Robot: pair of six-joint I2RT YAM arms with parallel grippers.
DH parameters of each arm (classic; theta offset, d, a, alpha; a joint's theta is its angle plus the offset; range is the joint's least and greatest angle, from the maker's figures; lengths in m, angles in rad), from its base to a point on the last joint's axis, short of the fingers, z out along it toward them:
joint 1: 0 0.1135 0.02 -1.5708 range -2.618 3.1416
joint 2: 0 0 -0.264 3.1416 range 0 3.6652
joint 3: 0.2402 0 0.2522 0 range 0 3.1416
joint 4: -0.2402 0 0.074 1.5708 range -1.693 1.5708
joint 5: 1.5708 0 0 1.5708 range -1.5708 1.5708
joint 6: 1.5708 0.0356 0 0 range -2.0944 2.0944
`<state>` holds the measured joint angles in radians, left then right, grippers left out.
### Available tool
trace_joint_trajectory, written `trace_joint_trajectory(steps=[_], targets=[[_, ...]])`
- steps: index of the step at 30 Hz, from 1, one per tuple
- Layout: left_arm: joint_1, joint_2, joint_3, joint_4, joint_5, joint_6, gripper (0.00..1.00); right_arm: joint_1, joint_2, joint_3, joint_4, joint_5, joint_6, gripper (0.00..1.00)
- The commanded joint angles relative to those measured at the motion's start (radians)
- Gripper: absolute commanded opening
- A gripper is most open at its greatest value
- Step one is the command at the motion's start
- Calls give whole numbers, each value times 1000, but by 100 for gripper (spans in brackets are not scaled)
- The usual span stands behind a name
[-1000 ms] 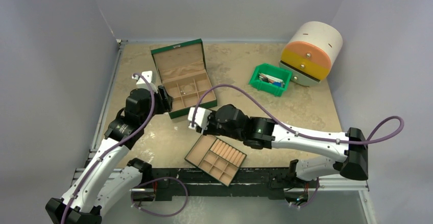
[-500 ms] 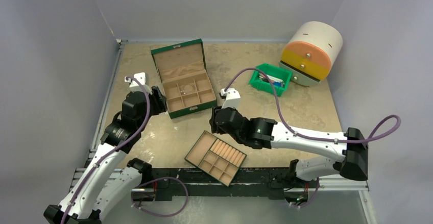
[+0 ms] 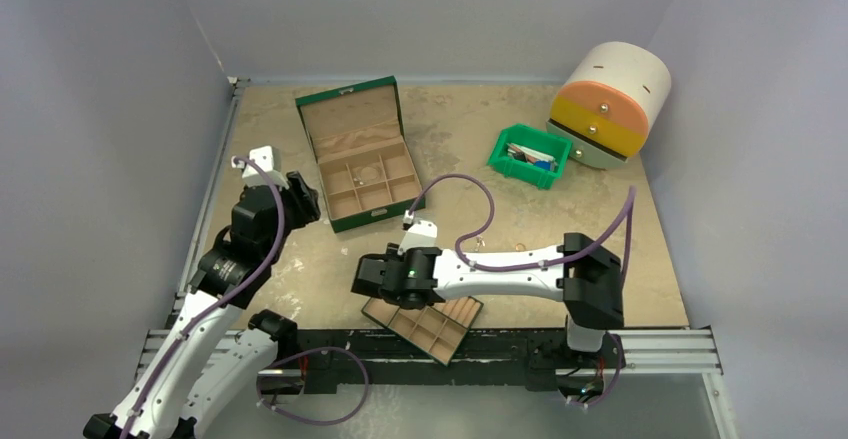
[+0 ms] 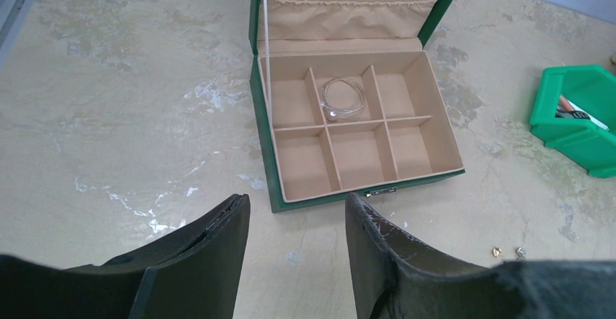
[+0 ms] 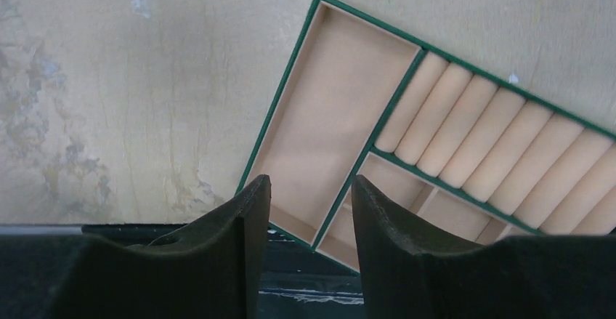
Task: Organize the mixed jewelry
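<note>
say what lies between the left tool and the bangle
In the left wrist view, between left tool and bangle: bare table, front wall of the green box, one empty compartment.

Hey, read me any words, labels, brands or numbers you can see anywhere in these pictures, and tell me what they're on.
No readable text anywhere.
The items in the green bin may carry print, but it is too small to read.
</note>
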<state>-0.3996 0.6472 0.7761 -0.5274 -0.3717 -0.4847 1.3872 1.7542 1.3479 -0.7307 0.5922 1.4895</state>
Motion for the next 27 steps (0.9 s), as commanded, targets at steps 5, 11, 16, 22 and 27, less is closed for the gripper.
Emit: trace_joint_trajectory(steps=[5, 11, 16, 22, 27], targets=[[-43, -20, 43, -8, -58, -27, 50, 19, 88, 121, -272, 4, 400, 47], [-89, -32, 47, -24, -99, -31, 50, 20, 156, 162, -317, -46, 503, 44], [-113, -34, 51, -45, -181, -54, 50, 20, 187, 177, -329, -81, 546, 41], [-122, -28, 59, -65, -250, -77, 50, 19, 222, 188, -352, -109, 572, 38], [-122, -31, 58, -63, -251, -77, 50, 19, 237, 191, -384, -119, 588, 37]])
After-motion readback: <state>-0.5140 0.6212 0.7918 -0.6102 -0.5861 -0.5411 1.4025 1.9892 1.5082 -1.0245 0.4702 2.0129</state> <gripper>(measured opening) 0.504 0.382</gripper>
